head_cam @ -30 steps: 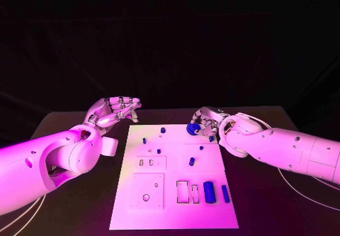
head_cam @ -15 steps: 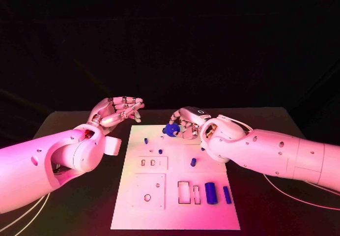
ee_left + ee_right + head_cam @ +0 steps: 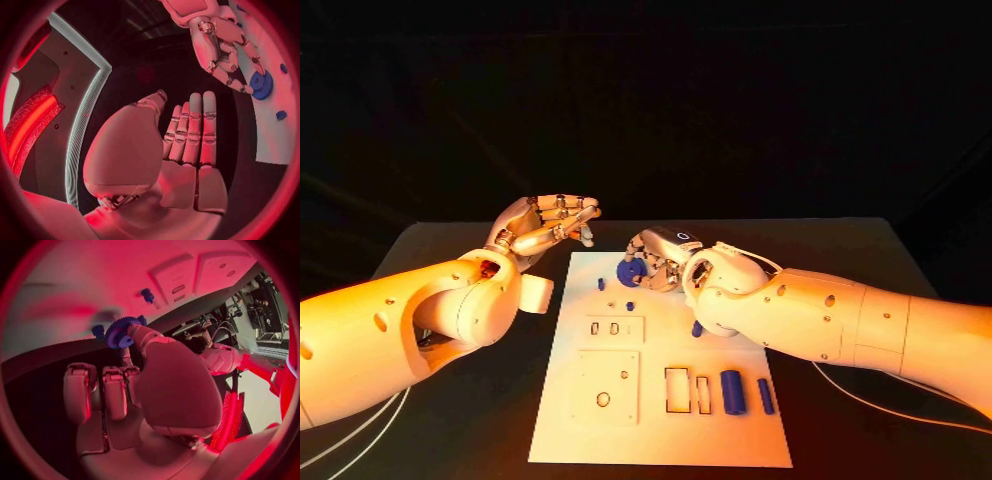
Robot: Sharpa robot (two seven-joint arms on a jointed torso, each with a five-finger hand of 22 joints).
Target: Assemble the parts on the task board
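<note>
task board (image 3: 661, 400) on the counter (image 3: 877, 250) | gear (image 3: 630, 272) pinched at the right hand's (image 3: 661, 262) fingers (image 3: 642, 252), over the board's far end | two small pegs (image 3: 629, 306) on the board just beside those fingers | left hand (image 3: 545, 225) beside the board's far left corner, apart from it

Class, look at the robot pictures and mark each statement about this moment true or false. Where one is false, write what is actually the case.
1. The right robot hand holds a blue gear. True.
2. The left robot hand holds a blue part. False: it holds nothing, and its fingers lie straight, side by side.
3. The blue gear is over the far end of the task board. True.
4. The large blue cylinder lies on the black table beside the board. False: it lies on the board, near its near right corner.
5. Both robot hands are at the near end of the board. False: both are at its far end.
</note>
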